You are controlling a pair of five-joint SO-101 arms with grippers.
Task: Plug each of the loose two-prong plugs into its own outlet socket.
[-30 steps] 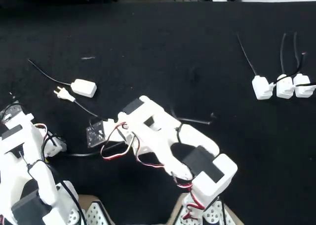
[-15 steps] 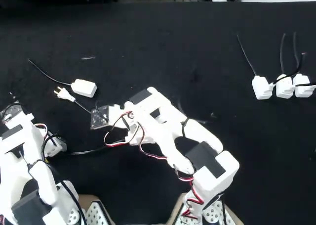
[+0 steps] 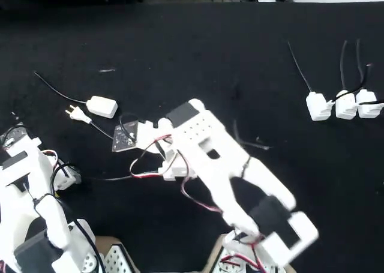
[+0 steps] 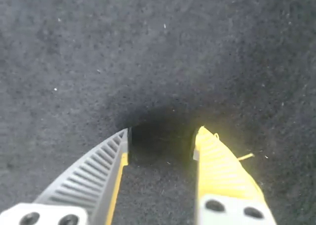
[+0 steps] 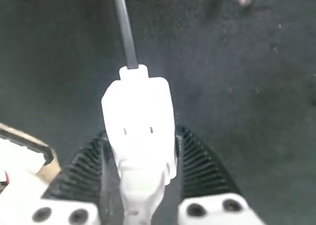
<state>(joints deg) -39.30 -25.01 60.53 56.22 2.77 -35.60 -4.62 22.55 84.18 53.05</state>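
– Black cloth (image 3: 198,51) covers the whole table, right?

– Yes, black cloth all over. Start at the right gripper (image 5: 140,133). Its two black ribbed fingers (image 5: 195,160) are squeezed on a white plastic block (image 5: 138,106) with two little slots in its face.

– Is that a socket?

– I think so, because of the slots, but I can't be sure. Its thick black cord (image 5: 122,27) runs straight away from the gripper, past the finger tips.

– And the other one?

– The left gripper (image 4: 163,133) has its grey finger and its yellow finger apart. Nothing is between them, just cloth below.

– Where is the stuff that needs plugging?

– Look for the white plastic socket box (image 3: 101,107) lying flat on the cloth. The small white two-prong plug (image 3: 73,111) lies just beside it, not pushed in. The right arm (image 3: 228,165) is near that box, on the robot's side of it.

– And far off?

– Three white plastic pieces (image 3: 346,105) with thin cords sit in a row, well apart from the socket box. They may be joined up already, but they are too small to tell.

– So what step is this?

– I think it is the carrying step. The block is in the grip and already joined to a plug. Next, the joined pair must go over to the right, toward the row of white pieces.
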